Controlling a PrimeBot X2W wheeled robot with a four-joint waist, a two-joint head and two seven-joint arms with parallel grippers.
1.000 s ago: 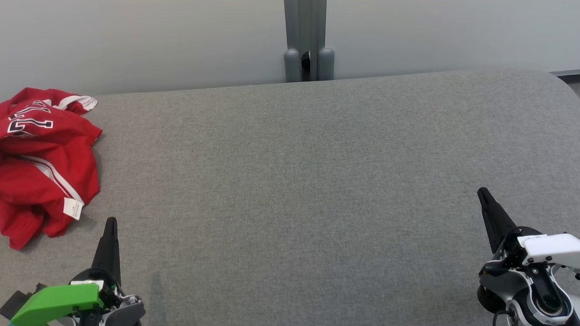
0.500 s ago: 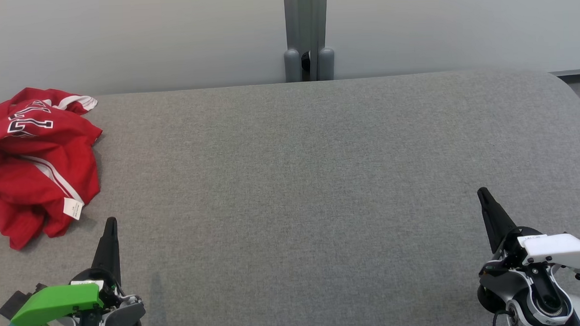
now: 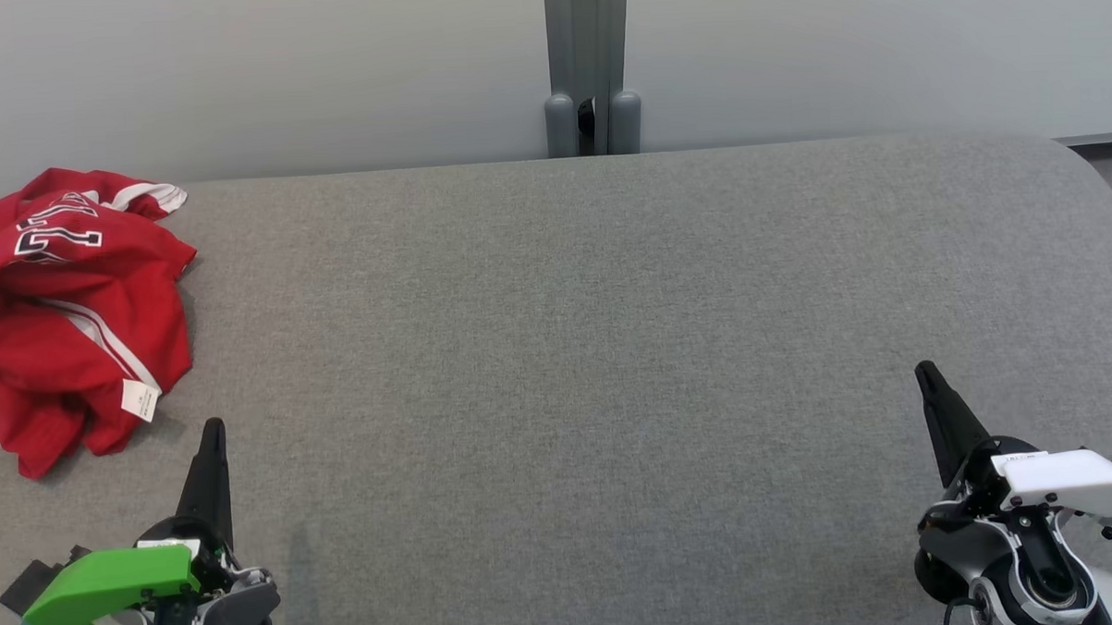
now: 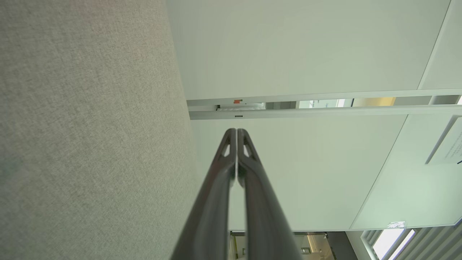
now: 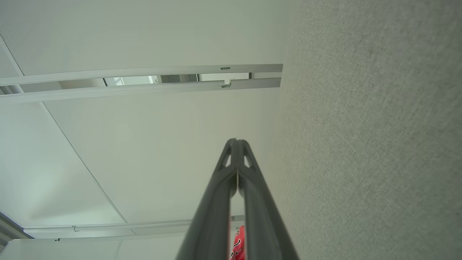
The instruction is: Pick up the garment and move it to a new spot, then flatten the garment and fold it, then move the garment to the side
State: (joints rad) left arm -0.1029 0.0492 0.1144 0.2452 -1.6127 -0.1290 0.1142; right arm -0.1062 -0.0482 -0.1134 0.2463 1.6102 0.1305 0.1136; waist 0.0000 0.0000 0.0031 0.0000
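Here, a wide grey fabric-covered table point(image 3: 613, 347) runs across the head view, with a pale wall point(image 3: 233, 74) behind it and a grey post point(image 3: 587, 71) standing at the middle of its far edge. A crumpled red garment point(image 3: 66, 311) with white stripes and black-and-white lettering lies in a heap at the table's far left, partly cut off by the picture's left edge. Its bulk runs roughly from the far edge toward the robot, longer that way than across. The left gripper point(image 3: 211, 426), under a green cover, sits at the lower left with its two dark fingers pressed together into a single point aimed up the picture; it holds nothing. The garment lies ahead of that point and off to its left, near but not touching. The right gripper point(image 3: 924, 371), under a white cover, sits at the lower right, fingers likewise closed on nothing and leaning slightly leftward, well apart from the garment with most of the table's width between. The left arm is plainly the nearer one, so the pickup looks like its job: the fingers would need to part, then reach forward and left. A small white label point(image 3: 140, 399) hangs at the garment's near edge, the part closest to the left fingertips
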